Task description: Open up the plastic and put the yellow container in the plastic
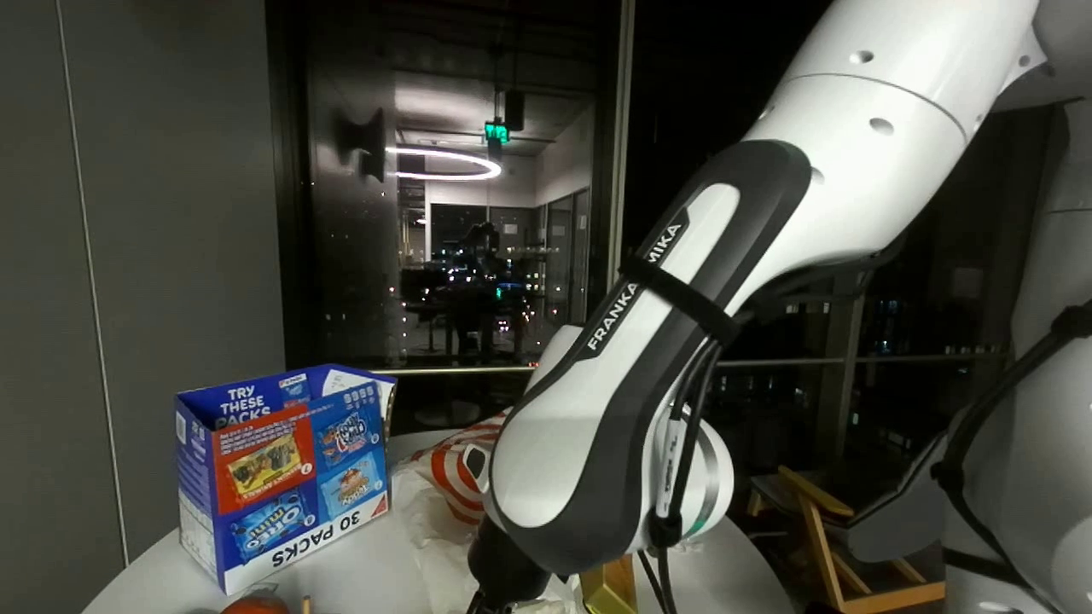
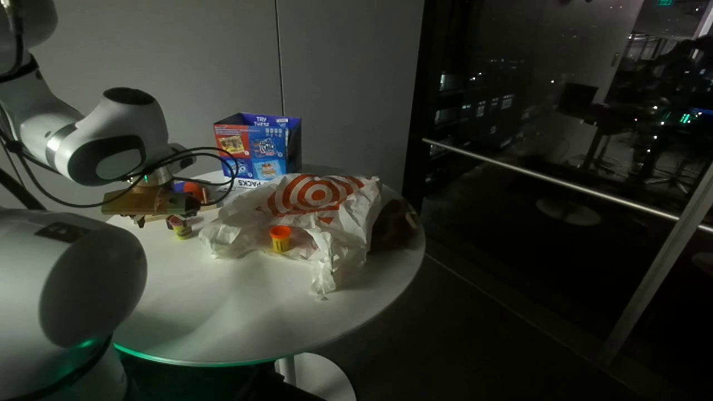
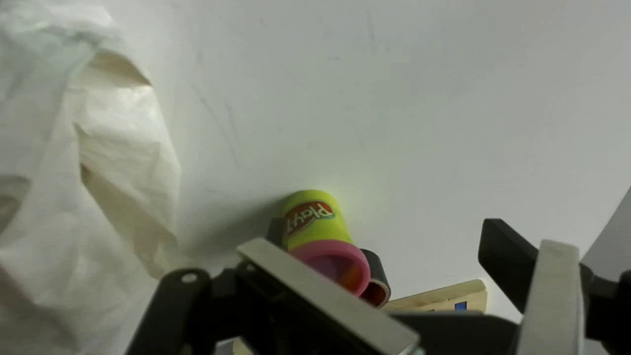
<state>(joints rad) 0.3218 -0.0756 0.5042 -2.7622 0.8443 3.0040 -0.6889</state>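
"How did the gripper [image 3: 416,268] stand?"

"Released. In the wrist view its fingers [image 3: 549,296] were spread well apart, above the white table [image 3: 419,98]."

"Was the pink-topped yellow container [image 3: 318,229] close to it?"

"Very near, yes, over on the left side of the table. One finger hid part of its pink rim from the wrist camera, and whether the two touched I couldn't tell."

"Anything around it?"

"A dark round piece [image 3: 377,281] was just beside it, too covered to name, and near that a wooden piece [image 3: 441,297] with a bit of blue on it."

"I thought there was a second yellow one."

"There was. In an exterior view the orange-lidded yellow container [image 2: 280,241] stood upright farther right, at the near side of the white bag [image 2: 345,223]."

"Inside the bag?"

"It looked to be in front; whether it rested on a fold of the bag I couldn't tell. The bag lay crumpled across the table's middle, its red target [image 2: 317,194] showing."

"And the rest of the table?"

"The blue snack box [image 1: 290,477] stood left of the bag in both exterior views, its top open, with an orange round thing [image 2: 194,190] near it. On the bag's right was a dark reddish thing [image 2: 395,225], too dim to make out."
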